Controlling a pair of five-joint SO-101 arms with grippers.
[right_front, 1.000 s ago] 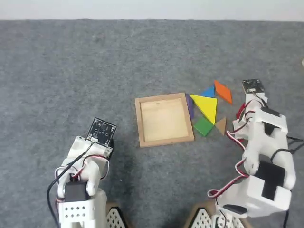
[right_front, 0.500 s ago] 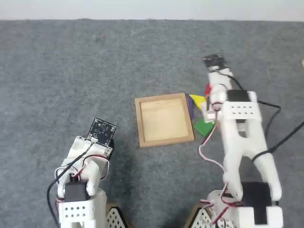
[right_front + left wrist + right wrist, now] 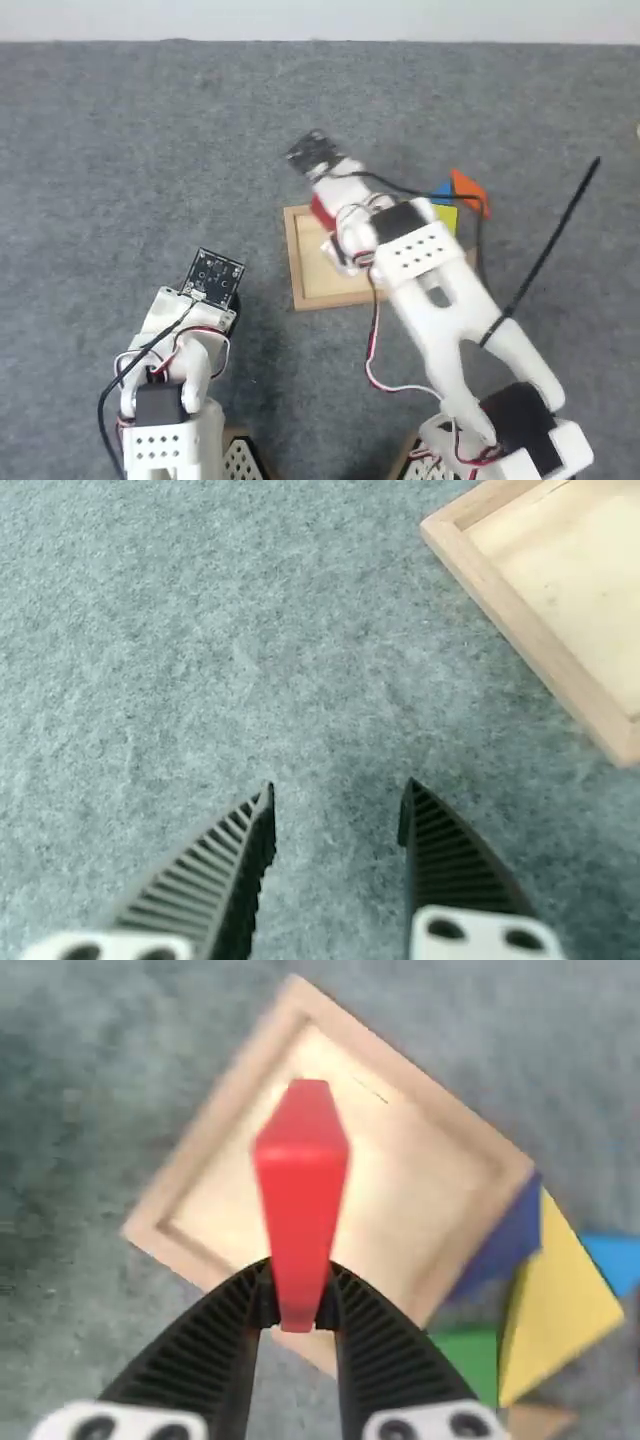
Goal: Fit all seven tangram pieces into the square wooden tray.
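The right gripper (image 3: 297, 1295) is clamped on a red tangram piece (image 3: 300, 1180) above the wooden tray (image 3: 222, 1110), centre of the high view. The left gripper (image 3: 335, 810), lower left there, hangs partly parted over grey carpet (image 3: 200, 630).

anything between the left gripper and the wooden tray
Just bare grey carpet between the left gripper and the wooden tray, seen in the left wrist view.
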